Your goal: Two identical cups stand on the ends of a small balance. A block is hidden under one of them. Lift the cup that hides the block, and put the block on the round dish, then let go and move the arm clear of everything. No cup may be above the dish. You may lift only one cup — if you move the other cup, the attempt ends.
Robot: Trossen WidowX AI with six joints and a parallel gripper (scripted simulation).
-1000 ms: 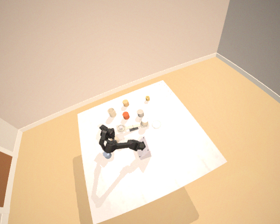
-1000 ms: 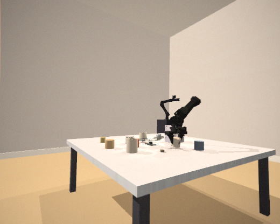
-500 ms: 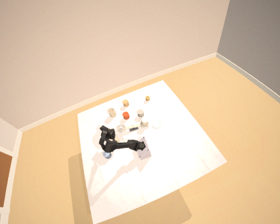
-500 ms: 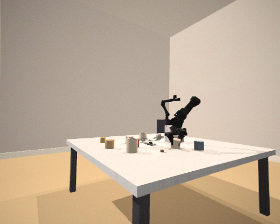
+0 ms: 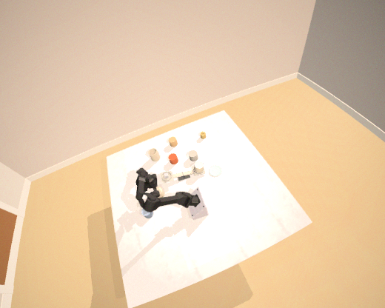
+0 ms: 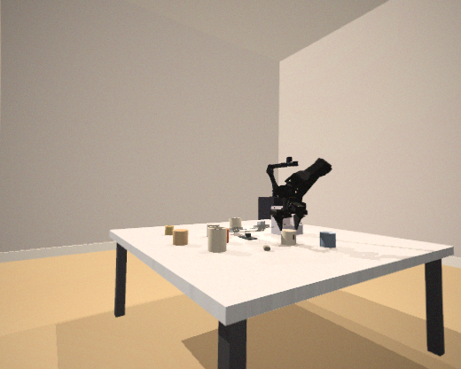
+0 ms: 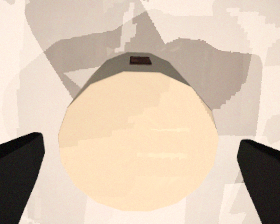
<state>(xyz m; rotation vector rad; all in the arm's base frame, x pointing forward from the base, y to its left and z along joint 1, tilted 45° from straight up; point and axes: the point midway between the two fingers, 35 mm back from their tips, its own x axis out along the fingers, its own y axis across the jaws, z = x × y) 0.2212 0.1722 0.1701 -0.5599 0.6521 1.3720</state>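
My gripper [image 7: 143, 147] is matt black, like hard plastic, its open fingers dull and smooth. Between them sits the cream cup [image 7: 139, 139], matt and smooth with no shine. Under the cup, the table [image 6: 260, 284] is smooth flat white on dark matt legs. Beside the cup, a blue cup [image 6: 327, 239] looks matt.

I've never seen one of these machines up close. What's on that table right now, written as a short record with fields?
Arm: black, bent low over the white table
Gripper: open, fingers either side of a cream upside-down cup, not touching
Cup position: standing on the table beside the balance
Other cup: on its end of the small balance
Round white dish: nothing on it
Small block: lying uncovered
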